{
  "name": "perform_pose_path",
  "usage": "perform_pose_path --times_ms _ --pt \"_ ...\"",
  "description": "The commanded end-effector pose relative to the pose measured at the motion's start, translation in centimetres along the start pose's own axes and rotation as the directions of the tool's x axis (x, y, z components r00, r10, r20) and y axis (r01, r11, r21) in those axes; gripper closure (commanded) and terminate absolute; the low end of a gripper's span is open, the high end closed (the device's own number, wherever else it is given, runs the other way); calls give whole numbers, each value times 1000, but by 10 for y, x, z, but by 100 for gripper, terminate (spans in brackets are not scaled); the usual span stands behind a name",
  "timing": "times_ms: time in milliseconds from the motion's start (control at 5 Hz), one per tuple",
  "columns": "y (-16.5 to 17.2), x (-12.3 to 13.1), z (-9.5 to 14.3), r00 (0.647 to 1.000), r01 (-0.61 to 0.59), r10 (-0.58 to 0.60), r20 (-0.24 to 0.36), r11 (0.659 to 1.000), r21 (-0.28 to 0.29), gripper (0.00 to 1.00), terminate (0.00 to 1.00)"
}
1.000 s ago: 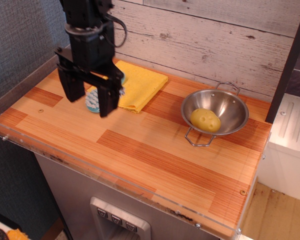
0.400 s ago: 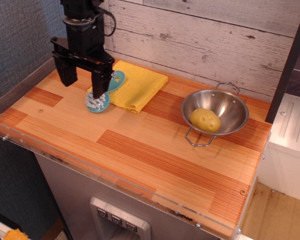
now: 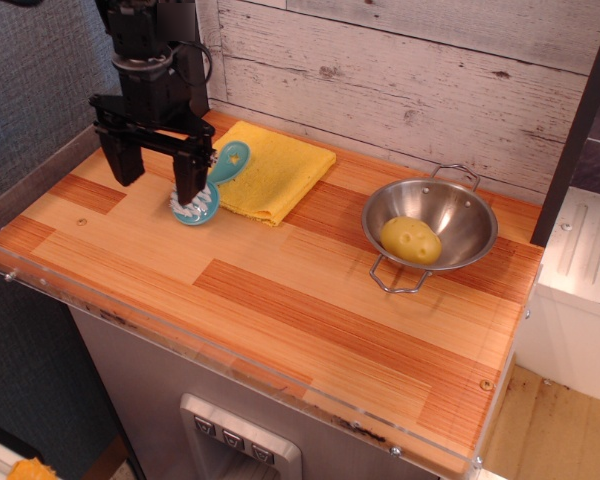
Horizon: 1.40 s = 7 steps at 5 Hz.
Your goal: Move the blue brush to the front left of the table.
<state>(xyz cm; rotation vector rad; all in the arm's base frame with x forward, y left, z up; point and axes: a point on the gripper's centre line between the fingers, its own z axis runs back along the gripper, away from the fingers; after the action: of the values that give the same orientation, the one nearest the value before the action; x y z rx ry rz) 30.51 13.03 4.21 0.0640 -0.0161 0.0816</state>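
- blue brush [image 3: 210,185] lies at back left of the table [image 3: 280,300], round head toward the camera with white bristles showing, handle angled up and right toward the wall
- handle end with its small cutout rests on or over the left edge of the yellow cloth [image 3: 275,170]; head sits on bare wood just beside the cloth's left corner
- gripper [image 3: 156,175] is over the brush area, jaws spread wide apart, nothing between them
- the finger [image 3: 190,178] nearer the cloth overlaps the left part of the brush head in this view; cannot tell if it touches the head or hangs above it
- other finger [image 3: 123,160] is well to the left of the brush, over bare light plank
- so brush head is at the outer side of the finger nearer the cloth, not centred in the gap; most of the gap is bare wood
- black arm body rises above the gripper toward the top edge, cable looped on its side
- yellow cloth folded, flat, against the back wall side, right of the gripper
- steel bowl [image 3: 460,215] with wire handles at the right back part of the table, well apart from brush and cloth
- yellow potato-like object [image 3: 411,240] inside the bowl
- front left of the table is bare striped wood, clear acrylic rim [image 3: 210,352] along the front edge
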Motion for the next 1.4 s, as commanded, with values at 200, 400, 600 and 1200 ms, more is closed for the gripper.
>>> perform_pose_path --times_ms 200,400,600,1200 --pt "-1 13 3 993 -71 76 95 996 -61 0 0" --pt "-1 16 -11 993 -84 90 72 994 -76 0 0" --pt "-3 17 -19 994 -91 95 55 993 -78 0 0" --pt "-16 19 4 995 -28 36 94 996 -79 100 0"
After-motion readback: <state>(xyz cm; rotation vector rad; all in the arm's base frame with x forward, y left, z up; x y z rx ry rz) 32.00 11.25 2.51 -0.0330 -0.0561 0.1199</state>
